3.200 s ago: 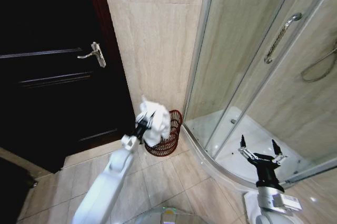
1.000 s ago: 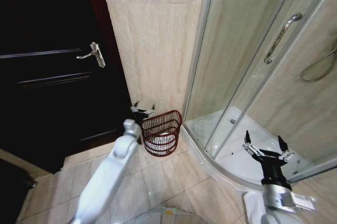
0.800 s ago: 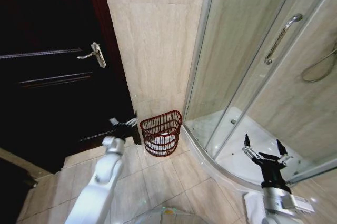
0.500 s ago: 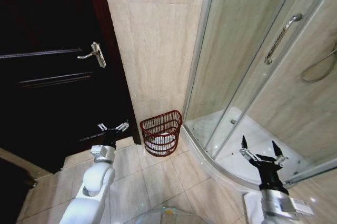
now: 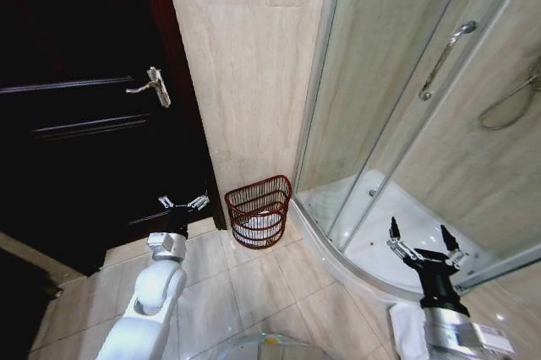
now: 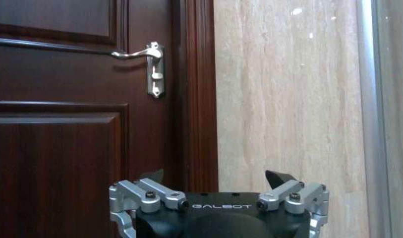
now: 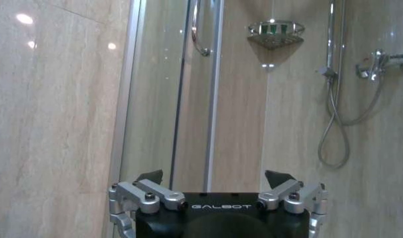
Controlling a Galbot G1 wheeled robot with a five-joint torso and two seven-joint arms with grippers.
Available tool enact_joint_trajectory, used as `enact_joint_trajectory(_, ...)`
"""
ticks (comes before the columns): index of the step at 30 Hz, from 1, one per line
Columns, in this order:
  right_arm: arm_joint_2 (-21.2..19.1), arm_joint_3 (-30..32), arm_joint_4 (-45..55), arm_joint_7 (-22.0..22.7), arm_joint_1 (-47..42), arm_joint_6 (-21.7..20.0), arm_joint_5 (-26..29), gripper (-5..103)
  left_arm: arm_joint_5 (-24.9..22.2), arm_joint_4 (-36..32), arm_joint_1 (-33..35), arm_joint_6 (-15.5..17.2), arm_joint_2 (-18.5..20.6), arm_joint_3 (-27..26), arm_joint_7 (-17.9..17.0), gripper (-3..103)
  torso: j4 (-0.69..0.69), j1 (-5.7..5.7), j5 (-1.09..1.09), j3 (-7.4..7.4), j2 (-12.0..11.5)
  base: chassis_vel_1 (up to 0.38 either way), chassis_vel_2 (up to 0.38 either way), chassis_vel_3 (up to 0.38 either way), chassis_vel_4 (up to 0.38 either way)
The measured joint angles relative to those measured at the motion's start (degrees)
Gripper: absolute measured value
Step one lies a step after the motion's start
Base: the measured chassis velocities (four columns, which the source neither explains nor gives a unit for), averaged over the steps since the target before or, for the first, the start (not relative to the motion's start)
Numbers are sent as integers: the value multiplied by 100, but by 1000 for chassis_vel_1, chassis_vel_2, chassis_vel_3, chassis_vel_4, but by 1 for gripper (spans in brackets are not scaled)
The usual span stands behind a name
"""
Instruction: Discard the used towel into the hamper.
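While lying in the wire hamper (image 5: 259,210), white towel (image 5: 257,225); left gripper (image 5: 183,203) hovering left, spread empty; right gripper (image 5: 418,247) likewise.

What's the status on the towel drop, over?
Left gripper open, empty, in front of the dark door, beside the hamper. Right gripper open, idle by the shower enclosure. White towel inside hamper. Nothing in the way.
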Motion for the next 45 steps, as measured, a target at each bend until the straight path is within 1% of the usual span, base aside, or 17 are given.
enact_joint_trajectory(4,0,0,-23,6,-2,35,-5,100,31,16,32,-75,-3,12,22,100,0,0,0,0,0,78,-86,-84,86)
enact_joint_trajectory(8,0,-4,-25,23,-49,94,-14,100,52,17,77,-168,-2,4,116,100,-1,0,0,0,0,69,-62,-63,66)
enact_joint_trajectory(11,0,-16,-54,73,-91,181,-75,100,80,17,140,-289,-19,-7,171,100,0,1,0,0,-1,59,-50,-56,63)
enact_joint_trajectory(15,0,-34,-101,94,-95,219,-140,100,124,15,162,-336,-42,7,199,100,0,1,0,1,-1,78,-84,-88,77)
enact_joint_trajectory(25,0,-71,-261,121,-49,268,-215,100,257,-39,139,-369,-75,106,287,100,-1,0,1,0,-1,112,-120,-121,116)
enact_joint_trajectory(45,0,-94,-222,216,-50,317,-323,100,293,-140,233,-464,-69,92,313,100,0,1,0,0,-1,118,-121,-120,122)
